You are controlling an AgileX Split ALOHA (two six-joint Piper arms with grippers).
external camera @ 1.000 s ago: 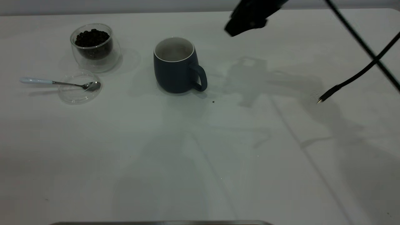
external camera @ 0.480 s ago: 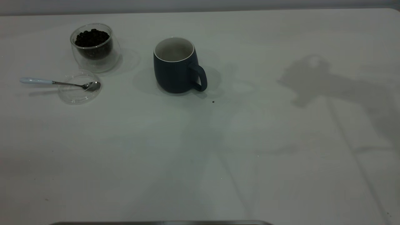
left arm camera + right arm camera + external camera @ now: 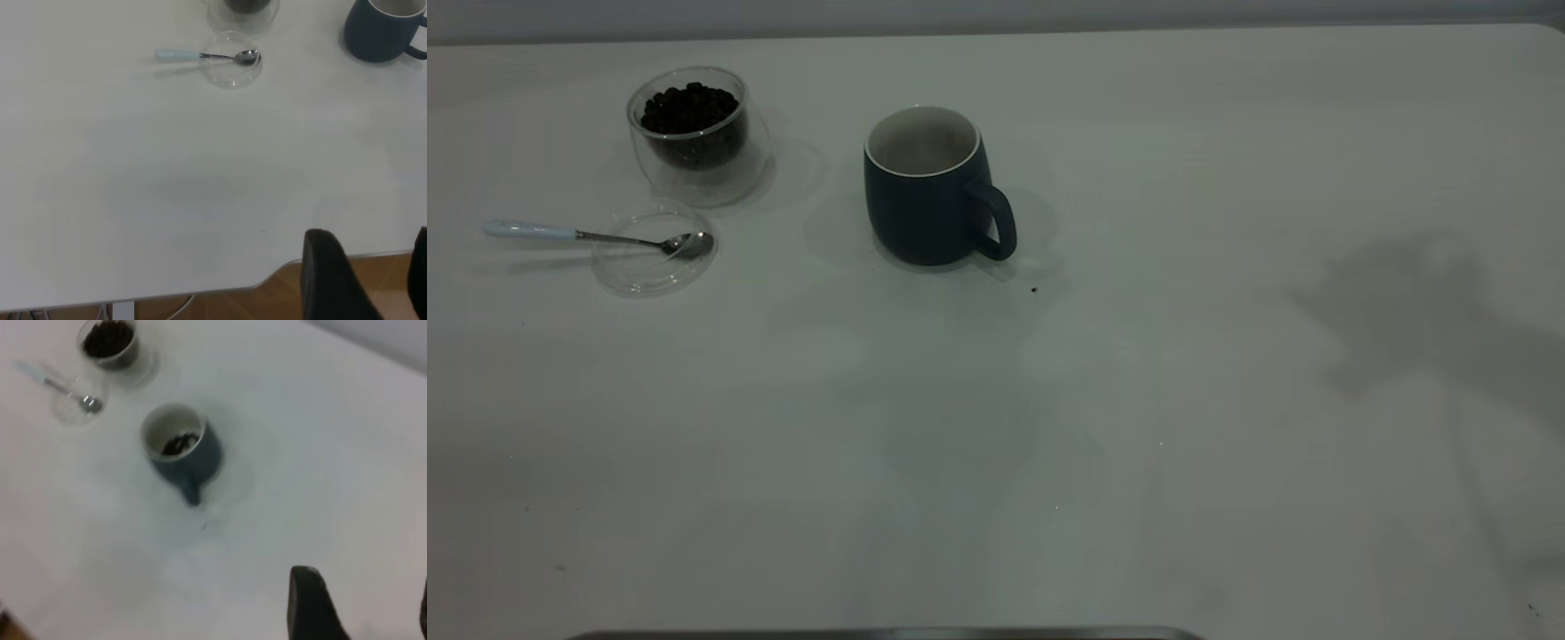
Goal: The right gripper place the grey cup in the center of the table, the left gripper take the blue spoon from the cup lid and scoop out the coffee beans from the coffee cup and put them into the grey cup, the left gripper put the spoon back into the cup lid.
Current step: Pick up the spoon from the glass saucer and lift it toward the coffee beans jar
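The grey cup (image 3: 929,187) stands upright near the middle of the table (image 3: 1138,400), handle toward the right front. The right wrist view shows a few dark coffee beans (image 3: 177,443) inside it. The coffee cup (image 3: 694,133), full of coffee beans (image 3: 687,107), stands at the far left. In front of it lies the cup lid (image 3: 649,258), with the blue spoon (image 3: 578,234) resting bowl-in and handle pointing left. Neither gripper appears in the exterior view. My left gripper (image 3: 373,267) hangs open over the table's edge, far from the spoon (image 3: 200,55). My right gripper (image 3: 365,600) is open, high above bare table, away from the cup (image 3: 180,450).
A dark speck (image 3: 1034,289) lies just in front of the grey cup's handle. A wooden floor (image 3: 280,300) shows past the table edge in the left wrist view. An arm's shadow (image 3: 1414,311) falls on the right side of the table.
The right arm and its cable have left the exterior view. Its shadow has slid right and toward the front. The cup, lid and spoon have not moved.
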